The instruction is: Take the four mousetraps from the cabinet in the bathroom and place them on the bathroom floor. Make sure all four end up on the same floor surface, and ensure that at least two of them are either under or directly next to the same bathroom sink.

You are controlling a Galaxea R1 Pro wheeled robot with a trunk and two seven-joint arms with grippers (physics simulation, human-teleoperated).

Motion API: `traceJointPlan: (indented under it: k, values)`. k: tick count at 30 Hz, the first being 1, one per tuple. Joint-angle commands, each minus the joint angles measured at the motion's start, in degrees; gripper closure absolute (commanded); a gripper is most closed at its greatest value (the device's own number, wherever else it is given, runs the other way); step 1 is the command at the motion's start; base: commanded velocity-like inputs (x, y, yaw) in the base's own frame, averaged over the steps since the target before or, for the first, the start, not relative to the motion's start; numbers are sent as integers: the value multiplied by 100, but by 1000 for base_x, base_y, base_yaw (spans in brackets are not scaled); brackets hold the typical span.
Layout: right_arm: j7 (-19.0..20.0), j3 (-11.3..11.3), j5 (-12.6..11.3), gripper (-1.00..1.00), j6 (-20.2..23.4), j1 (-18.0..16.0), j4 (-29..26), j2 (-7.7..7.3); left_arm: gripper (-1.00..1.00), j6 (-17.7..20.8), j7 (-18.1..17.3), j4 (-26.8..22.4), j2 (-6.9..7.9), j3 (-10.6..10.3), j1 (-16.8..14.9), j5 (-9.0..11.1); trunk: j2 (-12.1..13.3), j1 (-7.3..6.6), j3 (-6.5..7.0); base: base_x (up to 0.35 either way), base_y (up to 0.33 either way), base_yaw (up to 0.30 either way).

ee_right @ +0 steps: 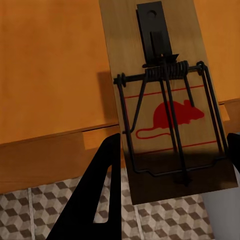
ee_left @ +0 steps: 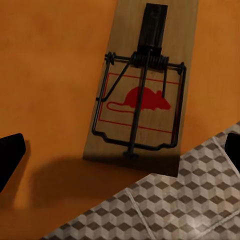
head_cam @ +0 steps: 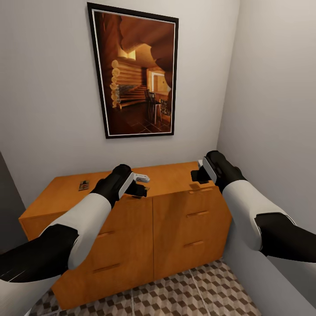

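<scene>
The orange-brown cabinet (head_cam: pixel 175 219) stands against the wall on the cube-patterned bathroom floor (head_cam: pixel 184 294). One mousetrap (head_cam: pixel 83 185) lies on the left of its top. My left gripper (head_cam: pixel 139 189) hovers open over the top's front edge. Between its wide-apart fingers (ee_left: pixel 10 155) lies a second mousetrap (ee_left: pixel 140 100) with a red mouse print, flat on the wood, one corner over the edge. My right gripper (head_cam: pixel 197 174) is at the top's right end, shut on a third mousetrap (ee_right: pixel 165 110). That one juts past the cabinet edge and casts a shadow on the wood. The bathroom sink is out of view.
A framed picture (head_cam: pixel 136 74) of a log interior hangs above the cabinet. The right wall (head_cam: pixel 272 109) runs close along the cabinet's right end and my right arm. A dark panel (head_cam: pixel 6 197) edges the left side. Tiled floor lies in front of the cabinet.
</scene>
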Motion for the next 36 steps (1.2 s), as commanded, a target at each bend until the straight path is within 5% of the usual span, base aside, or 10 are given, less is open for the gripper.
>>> traceJointPlan:
  k: [1, 36]
  values:
    - [-14, 22, -20, 100, 23, -4, -5, -2, -100, 21, 0, -3, 5, -31, -6, 27, -3, 0, -7, 0, 0, 0]
    - [-19, 29, -28, 100, 23, -4, 3, -1, -100, 21, -1, 28, 31, -47, -139, 41, -3, 0, -7, 0, 0, 0]
